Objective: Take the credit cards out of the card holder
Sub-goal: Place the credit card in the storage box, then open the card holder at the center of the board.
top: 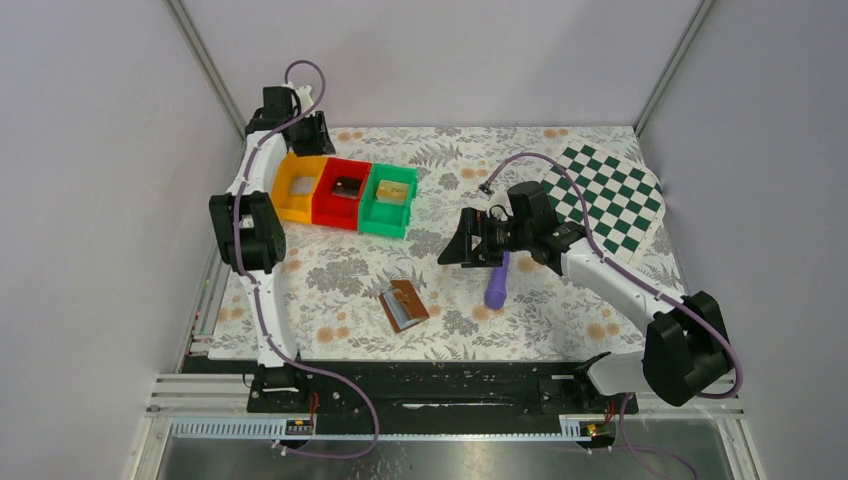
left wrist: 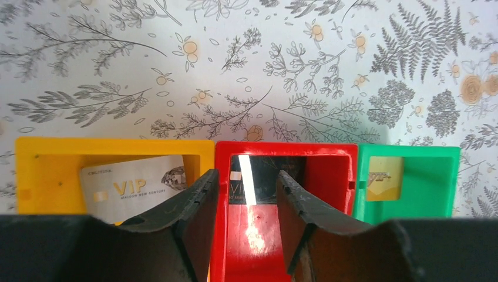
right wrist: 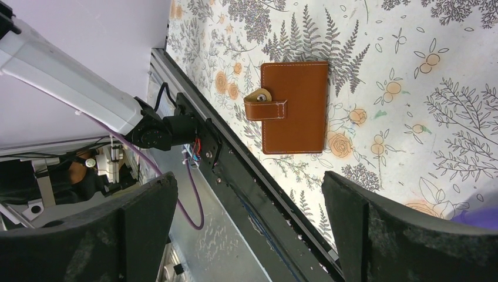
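Three cards show in the left wrist view, each only in part. A white card point(left wrist: 132, 187) in the yellow bin point(left wrist: 53, 170) is cut off by one finger point(left wrist: 188, 220) of the left gripper point(left wrist: 246, 202). A dark card point(left wrist: 261, 179) in the red bin point(left wrist: 329, 176) is washed out by glare. A gold card point(left wrist: 384, 178) in the green bin point(left wrist: 428, 182) sits partly behind the bin's wall. The left jaws stand narrowly apart above the red bin, with nothing between them.

The card holder point(right wrist: 296, 106) lies flat on the floral table point(right wrist: 411, 70) near its front edge, brown cover up and strap across it. Its contents cannot be seen. The right gripper point(right wrist: 249, 226) hangs clear of it, jaws wide and empty.

A purple stick point(top: 497, 282) lies to the right of the holder, with bare table between them. A checkered mat point(top: 612, 195) occupies the far right corner.
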Controlling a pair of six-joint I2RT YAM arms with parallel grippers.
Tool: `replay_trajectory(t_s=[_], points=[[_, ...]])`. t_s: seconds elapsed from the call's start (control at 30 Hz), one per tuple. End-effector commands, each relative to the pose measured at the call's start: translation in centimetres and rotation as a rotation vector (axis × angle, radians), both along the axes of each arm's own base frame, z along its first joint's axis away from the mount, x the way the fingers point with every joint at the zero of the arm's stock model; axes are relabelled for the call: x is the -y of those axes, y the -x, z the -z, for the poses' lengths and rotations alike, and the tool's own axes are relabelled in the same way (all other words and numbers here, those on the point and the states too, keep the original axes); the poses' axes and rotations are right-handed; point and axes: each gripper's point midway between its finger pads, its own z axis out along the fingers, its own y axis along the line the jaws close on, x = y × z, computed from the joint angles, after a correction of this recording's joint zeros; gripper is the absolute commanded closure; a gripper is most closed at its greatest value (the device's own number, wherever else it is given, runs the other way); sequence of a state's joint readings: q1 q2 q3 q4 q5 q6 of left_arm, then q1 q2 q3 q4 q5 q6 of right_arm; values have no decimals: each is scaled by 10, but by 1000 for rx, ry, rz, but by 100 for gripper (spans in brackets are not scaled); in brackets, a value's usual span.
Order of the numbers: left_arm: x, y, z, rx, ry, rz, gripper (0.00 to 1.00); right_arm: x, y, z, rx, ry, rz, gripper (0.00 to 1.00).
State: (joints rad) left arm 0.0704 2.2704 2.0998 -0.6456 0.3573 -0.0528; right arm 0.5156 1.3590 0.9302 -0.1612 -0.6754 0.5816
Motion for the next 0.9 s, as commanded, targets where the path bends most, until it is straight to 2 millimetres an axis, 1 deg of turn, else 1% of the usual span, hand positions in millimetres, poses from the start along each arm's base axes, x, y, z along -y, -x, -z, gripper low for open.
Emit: replay_trajectory(t_s=[0.0, 0.07, 0.13, 0.23, 0.3, 0.37, 0.4, 0.47, 0.5, 0.57, 0.6, 0.67, 0.73, 0.8, 0.87], points=[[-4, -7, -94, 223, 10, -70, 59, 0, 1, -18, 52, -49, -13, 1], [2, 2, -105, 222, 67, -87, 59, 1, 2, -17, 55, -47, -12, 0], [15, 15, -118, 211, 168, -106, 60, 4, 1, -15, 65, -26, 5, 1], [33, 47, -121, 156, 270, -151, 60, 12, -2, -10, 86, 23, 40, 0], [48, 76, -124, 145, 295, -150, 60, 14, -3, -13, 81, 35, 58, 2], [61, 107, -127, 144, 302, -148, 60, 12, 0, -19, 73, 16, 66, 5], [70, 126, -138, 164, 310, -141, 60, 10, 2, -22, 76, 12, 72, 7], [94, 162, -137, 156, 358, -81, 60, 5, 8, -23, 96, 30, 80, 7], [103, 184, -124, 118, 382, -53, 60, 2, 11, -20, 107, 55, 80, 7], [118, 221, -111, 81, 427, -8, 60, -9, 21, -14, 123, 91, 51, 6], [122, 237, -106, 76, 436, 7, 60, -15, 26, -10, 128, 107, 35, 6], [123, 266, -95, 68, 434, 18, 59, -24, 34, -1, 147, 154, 21, 4], [119, 291, -81, 46, 420, 18, 59, -32, 39, 7, 194, 204, 22, 3], [117, 315, -64, 20, 406, 27, 59, -42, 43, 13, 229, 235, 14, 5], [114, 333, -48, -1, 404, 26, 59, -58, 52, 15, 220, 224, -18, 8]])
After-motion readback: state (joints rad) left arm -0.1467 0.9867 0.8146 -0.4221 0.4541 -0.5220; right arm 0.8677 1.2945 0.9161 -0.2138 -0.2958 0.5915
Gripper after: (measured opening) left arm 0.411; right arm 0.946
